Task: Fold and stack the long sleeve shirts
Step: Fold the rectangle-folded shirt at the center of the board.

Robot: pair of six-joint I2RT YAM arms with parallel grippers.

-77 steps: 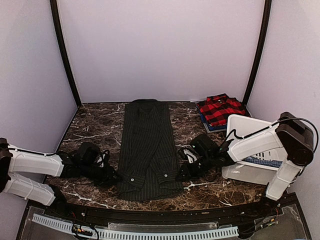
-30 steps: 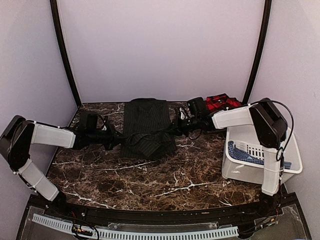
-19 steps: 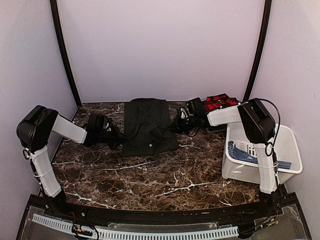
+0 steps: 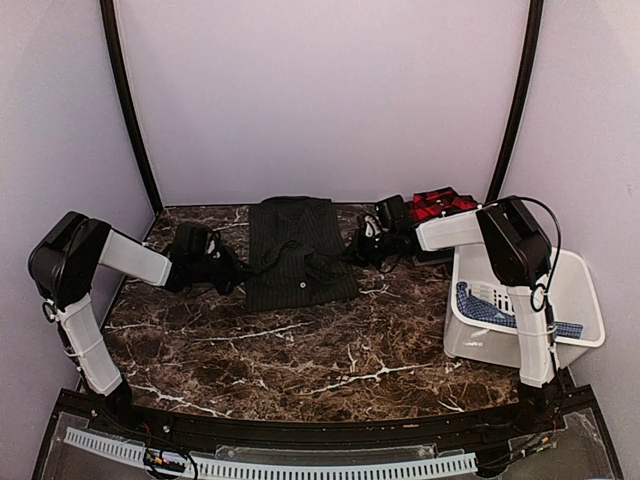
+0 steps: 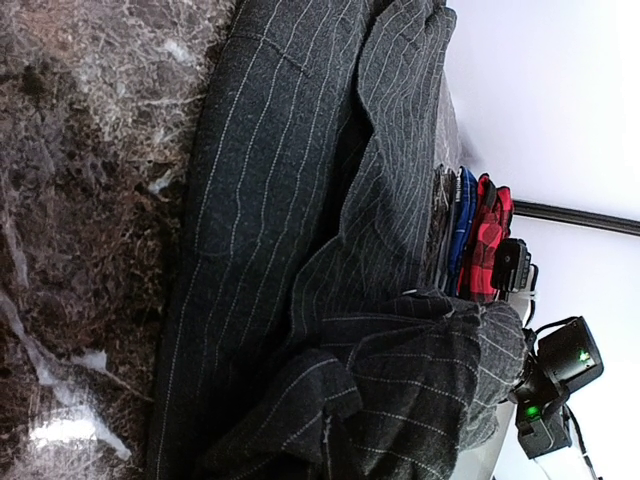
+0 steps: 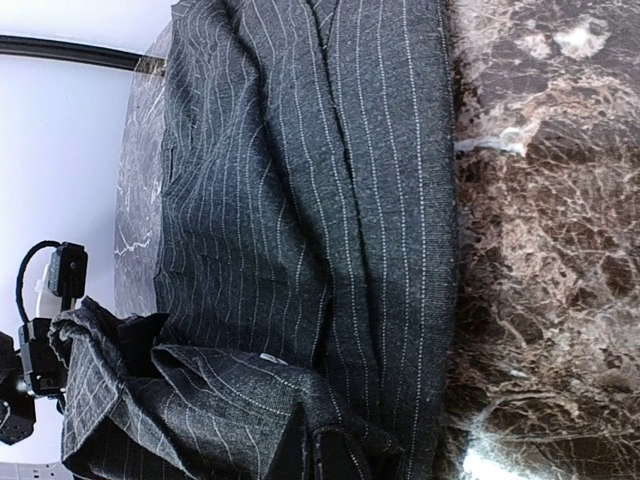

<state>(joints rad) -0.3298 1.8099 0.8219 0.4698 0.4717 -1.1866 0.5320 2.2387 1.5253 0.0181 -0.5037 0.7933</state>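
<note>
left end effector (image 4: pixel 236 274) + right end effector (image 4: pixel 352 254) clamped on shirt (image 4: pixel 297 240) hem | hem bunched in my wrist views | risk: uneven release leaves crooked, lumpy fold

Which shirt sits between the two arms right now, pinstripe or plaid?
The charcoal pinstriped shirt, lying folded at centre; the red plaid shirt sits off in the back right corner.
</note>
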